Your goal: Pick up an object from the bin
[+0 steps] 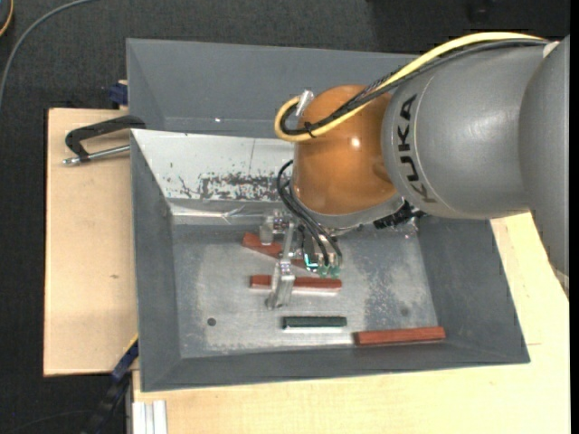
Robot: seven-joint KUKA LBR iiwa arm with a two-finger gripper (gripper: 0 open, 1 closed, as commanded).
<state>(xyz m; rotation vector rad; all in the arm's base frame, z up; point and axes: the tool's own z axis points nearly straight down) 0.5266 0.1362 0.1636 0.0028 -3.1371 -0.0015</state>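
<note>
The claw (281,289) hangs low in the middle of the grey metal bin (163,269), over the left end of a flat red rectangular bar (318,284). Whether it is clenched or released cannot be told. A dark green bar (314,323) lies near.

Fat grey rounded arm (488,125) on the right, black KUKA lettering (404,147) (running sideways). Glossy orange dome cover (339,161) at wrist, yellow cable (434,52) looped over it, thin black wires (291,202) beneath, silvery gripper (282,289).
</note>
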